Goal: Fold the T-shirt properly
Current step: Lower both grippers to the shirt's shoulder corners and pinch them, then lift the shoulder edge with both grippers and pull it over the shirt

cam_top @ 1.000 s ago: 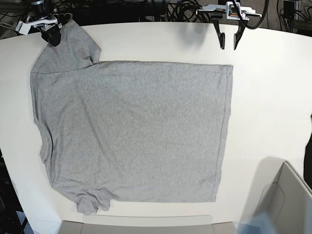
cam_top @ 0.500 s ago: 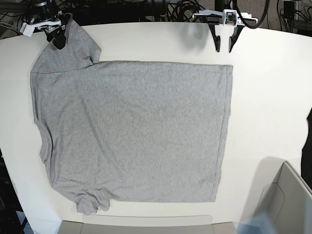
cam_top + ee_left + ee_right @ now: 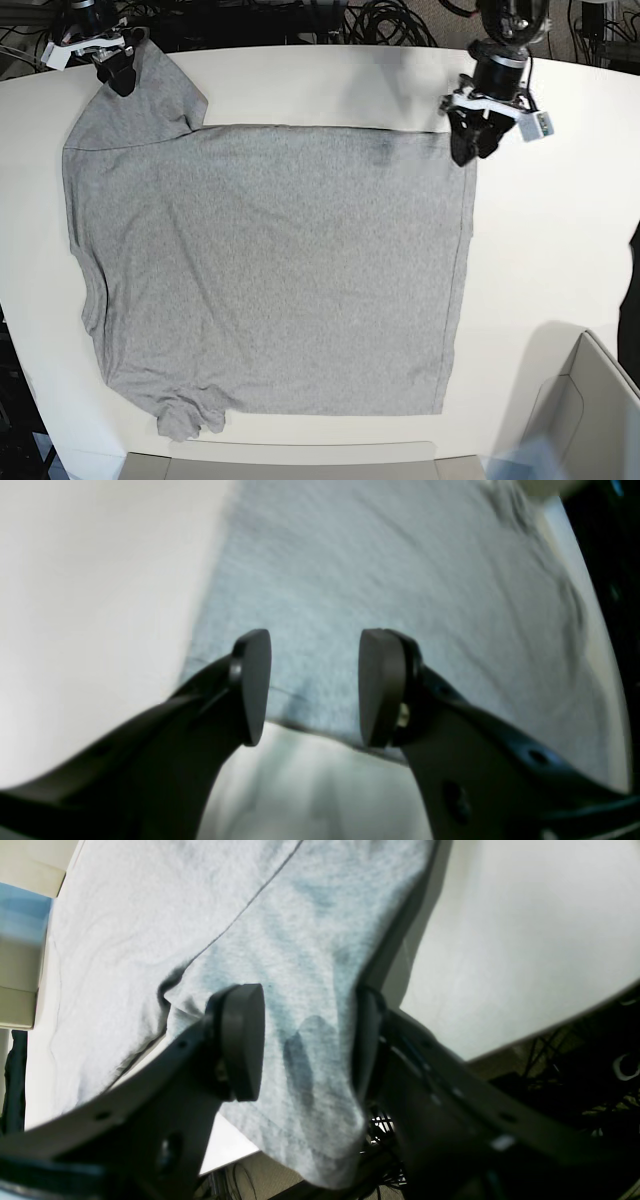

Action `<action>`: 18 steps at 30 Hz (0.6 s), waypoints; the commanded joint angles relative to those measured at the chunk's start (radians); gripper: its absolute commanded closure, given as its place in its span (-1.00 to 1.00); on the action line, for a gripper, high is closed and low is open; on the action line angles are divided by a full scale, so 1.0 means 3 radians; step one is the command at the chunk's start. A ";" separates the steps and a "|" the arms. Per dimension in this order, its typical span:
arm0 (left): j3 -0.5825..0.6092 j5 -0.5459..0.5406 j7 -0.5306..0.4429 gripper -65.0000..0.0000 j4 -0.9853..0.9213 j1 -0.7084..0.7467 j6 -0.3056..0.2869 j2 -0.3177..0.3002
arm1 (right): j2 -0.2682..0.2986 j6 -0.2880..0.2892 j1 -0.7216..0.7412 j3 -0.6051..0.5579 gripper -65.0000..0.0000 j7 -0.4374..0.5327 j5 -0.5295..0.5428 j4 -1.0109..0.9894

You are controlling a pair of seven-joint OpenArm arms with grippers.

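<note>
Left hand [image 3: 472, 150] is hanging at the far right corner of the T-shirt [image 3: 270, 270], its two black fingers [image 3: 252, 685] standing well apart with nothing between them; in the left wrist view the pads are framing the hem edge of the grey cloth with pale bench showing below (whether the tips are touching the fabric cannot be told, the picture being blurred). Right hand [image 3: 113, 72] is sitting at the far left of the bench [image 3: 560, 260], at the tip of the sleeve. In the right wrist view its fingers [image 3: 240, 1045] are spread wide with the sleeve cloth lying between them; one pad is standing clear of the fabric, the other is partly hidden behind the cloth edge, so no firm pinch is showing. The sleeve end is drooping past the bench edge there, over dark cables.

The T-shirt is lying spread flat across the white bench, plain grey side up, neck and sleeves toward the left of the base view, straight hem toward the right. The near sleeve is lying bunched at the lower left. A pale box [image 3: 590, 410] is standing at the near right corner, apart from the shirt
</note>
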 commanded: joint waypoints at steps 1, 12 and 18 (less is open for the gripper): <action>-0.0159 -0.0116 0.0182 0.10 0.0039 -0.0008 -0.0101 -0.0020 | 0.0038 -0.0087 -0.0063 -0.0019 0.15 -0.0139 0.0059 -0.0009; -0.0604 -0.0254 0.1205 0.10 -0.0728 -0.0489 -0.0628 0.0006 | 0.0038 -0.0087 -0.0068 -0.0019 0.15 -0.0139 0.0059 -0.0014; -0.0584 -0.0249 0.1205 0.10 -0.0856 -0.0499 -0.0709 0.0006 | 0.0038 -0.0087 -0.0068 -0.0019 0.15 -0.0139 0.0059 -0.0014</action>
